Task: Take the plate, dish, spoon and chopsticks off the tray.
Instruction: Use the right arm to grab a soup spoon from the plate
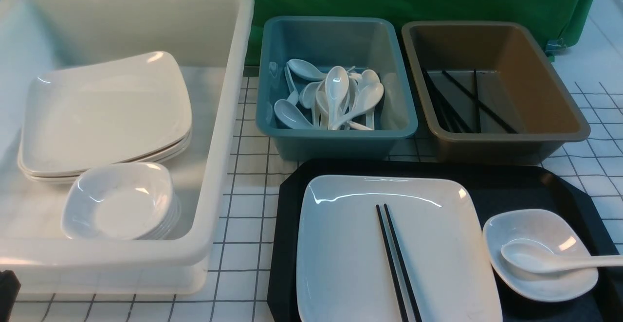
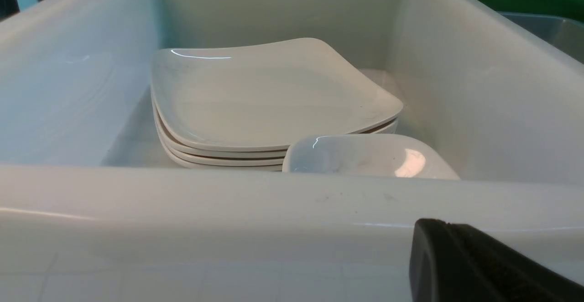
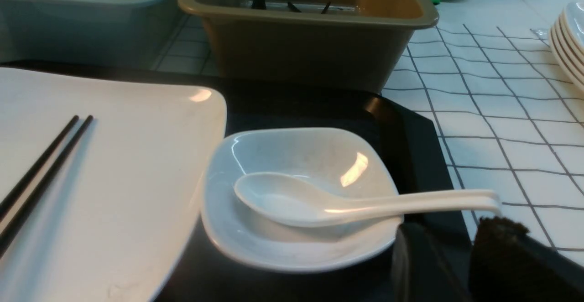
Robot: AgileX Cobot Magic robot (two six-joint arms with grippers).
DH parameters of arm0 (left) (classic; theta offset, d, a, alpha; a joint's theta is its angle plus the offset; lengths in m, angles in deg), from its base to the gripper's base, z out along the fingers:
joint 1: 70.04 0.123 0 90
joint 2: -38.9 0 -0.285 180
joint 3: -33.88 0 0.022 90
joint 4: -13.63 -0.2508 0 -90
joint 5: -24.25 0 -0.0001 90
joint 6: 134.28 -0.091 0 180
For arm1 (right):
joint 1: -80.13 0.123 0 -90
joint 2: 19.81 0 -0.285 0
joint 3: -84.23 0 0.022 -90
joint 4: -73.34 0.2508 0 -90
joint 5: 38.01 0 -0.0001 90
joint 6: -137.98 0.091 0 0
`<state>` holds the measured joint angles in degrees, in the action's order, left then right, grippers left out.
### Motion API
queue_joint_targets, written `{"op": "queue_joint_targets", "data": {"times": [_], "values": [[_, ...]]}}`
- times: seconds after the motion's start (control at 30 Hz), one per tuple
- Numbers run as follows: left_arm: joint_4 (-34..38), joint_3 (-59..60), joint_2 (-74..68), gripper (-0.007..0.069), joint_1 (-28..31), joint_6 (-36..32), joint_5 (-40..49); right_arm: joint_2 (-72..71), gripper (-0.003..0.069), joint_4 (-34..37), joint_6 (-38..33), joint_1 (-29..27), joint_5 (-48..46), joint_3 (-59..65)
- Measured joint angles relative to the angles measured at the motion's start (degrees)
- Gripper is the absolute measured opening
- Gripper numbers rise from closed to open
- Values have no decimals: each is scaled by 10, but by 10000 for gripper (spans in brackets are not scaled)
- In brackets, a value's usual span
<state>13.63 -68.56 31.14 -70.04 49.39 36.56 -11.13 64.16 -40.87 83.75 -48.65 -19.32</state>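
The black tray (image 1: 506, 190) lies at the front right. On it sits the large white plate (image 1: 350, 244), and the black chopsticks (image 1: 394, 259) lie side by side across the plate. To the plate's right the small dish (image 1: 530, 222) holds the white spoon (image 1: 550, 261), handle pointing right past the rim. My right gripper (image 3: 449, 231) is open and empty. Its fingertips hover beside the dish (image 3: 310, 151), just short of the spoon (image 3: 365, 206) handle's end. My left gripper (image 2: 433, 229) is shut and empty, just outside the white tub's near wall.
A big white tub (image 1: 229, 117) at the left holds stacked plates (image 1: 107, 113) and stacked dishes (image 1: 121, 200). Behind the tray stand a teal tub (image 1: 336, 134) of spoons and a brown tub (image 1: 511, 139) with black chopsticks. More stacked plates (image 3: 570, 42) sit off to the right.
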Motion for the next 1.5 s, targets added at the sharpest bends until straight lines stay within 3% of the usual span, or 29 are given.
{"op": "queue_joint_targets", "data": {"times": [0.83,1.0,1.03,1.1,1.37,1.5], "values": [[0,0,0,20,0,0,0,0,242,2,3,0,1,0],[0,0,0,20,0,0,0,0,242,128,197,0,34,5],[0,0,0,20,0,0,0,0,242,131,206,0,36,5],[0,0,0,20,0,0,0,0,242,155,299,0,44,5],[0,0,0,20,0,0,0,0,241,165,367,0,51,5],[0,0,0,20,0,0,0,0,182,167,376,0,75,-7]]}}
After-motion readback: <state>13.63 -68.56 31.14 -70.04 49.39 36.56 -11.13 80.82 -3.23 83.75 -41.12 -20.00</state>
